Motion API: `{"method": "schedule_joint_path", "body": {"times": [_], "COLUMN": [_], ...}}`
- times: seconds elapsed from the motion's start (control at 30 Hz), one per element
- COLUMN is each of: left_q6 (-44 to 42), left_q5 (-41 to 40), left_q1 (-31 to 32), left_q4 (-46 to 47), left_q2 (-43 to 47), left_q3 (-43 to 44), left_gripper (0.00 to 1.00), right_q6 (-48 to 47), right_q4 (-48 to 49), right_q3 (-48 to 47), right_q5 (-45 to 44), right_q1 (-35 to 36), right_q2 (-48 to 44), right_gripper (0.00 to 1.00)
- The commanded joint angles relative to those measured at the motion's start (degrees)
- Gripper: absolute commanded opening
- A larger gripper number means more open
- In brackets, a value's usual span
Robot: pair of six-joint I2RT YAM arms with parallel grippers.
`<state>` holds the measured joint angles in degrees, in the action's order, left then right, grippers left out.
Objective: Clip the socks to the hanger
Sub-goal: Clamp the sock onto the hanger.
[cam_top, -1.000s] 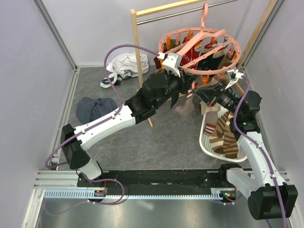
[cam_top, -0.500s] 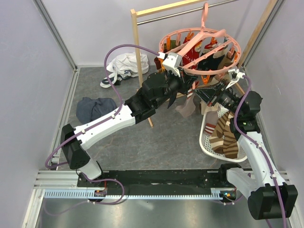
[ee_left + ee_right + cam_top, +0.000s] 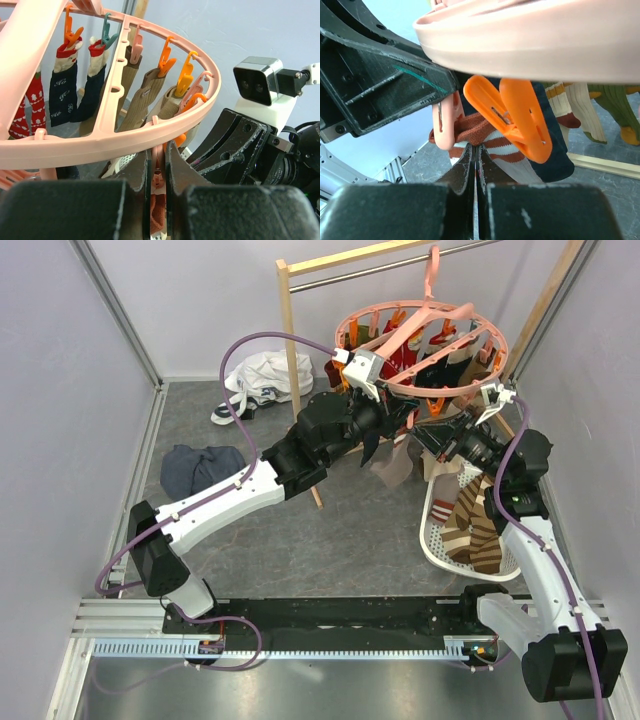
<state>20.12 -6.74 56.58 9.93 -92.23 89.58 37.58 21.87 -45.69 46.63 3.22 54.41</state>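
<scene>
The round pink hanger (image 3: 470,375) hangs from the rail, with several socks (image 3: 62,90) clipped around its ring (image 3: 100,145). My left gripper (image 3: 395,422) sits under the near rim. In the left wrist view it (image 3: 158,157) is shut on a pink clip (image 3: 159,175), squeezing it. My right gripper (image 3: 435,437) faces it from the right. In the right wrist view it (image 3: 475,150) is shut on a brown-and-cream striped sock (image 3: 492,137). The sock's cuff sits at the mouth of the pink clip (image 3: 444,127), beside an orange clip (image 3: 520,120), under the ring (image 3: 530,45).
A white basket (image 3: 432,545) with more striped socks (image 3: 472,525) stands at the right, under my right arm. The wooden rail post (image 3: 290,330) stands just behind my left arm. A white garment (image 3: 262,380) and a dark cloth bundle (image 3: 200,468) lie at the left.
Almost nothing has moved. Both grippers stay under the hanger's near rim, and the hanger and left wrist have stayed in place.
</scene>
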Motion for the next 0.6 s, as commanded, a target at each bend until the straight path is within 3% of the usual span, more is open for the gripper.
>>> {"method": "schedule_joint_path", "body": {"times": [0.0, 0.4, 0.57], "left_q6": [-2.98, -7.29, -7.9], "left_q5": [3.93, 3.58, 3.75], "left_q1": [0.2, 0.2, 0.2], "left_q4": [1.93, 4.65, 4.74], "left_q2": [1.61, 1.96, 2.05], "left_q3": [-1.16, -3.27, -3.18], "left_gripper": [0.05, 0.15, 0.36], "right_q6": [-0.49, -0.05, 0.03], "right_q4": [0.55, -1.3, -1.21], "right_q3": [-3.61, -5.46, -5.55], "right_q5": [-0.05, 0.56, 0.39], "right_q1": [0.2, 0.29, 0.2], "right_q2": [-0.54, -0.8, -0.8], "right_gripper": [0.0, 0.0, 0.0]}}
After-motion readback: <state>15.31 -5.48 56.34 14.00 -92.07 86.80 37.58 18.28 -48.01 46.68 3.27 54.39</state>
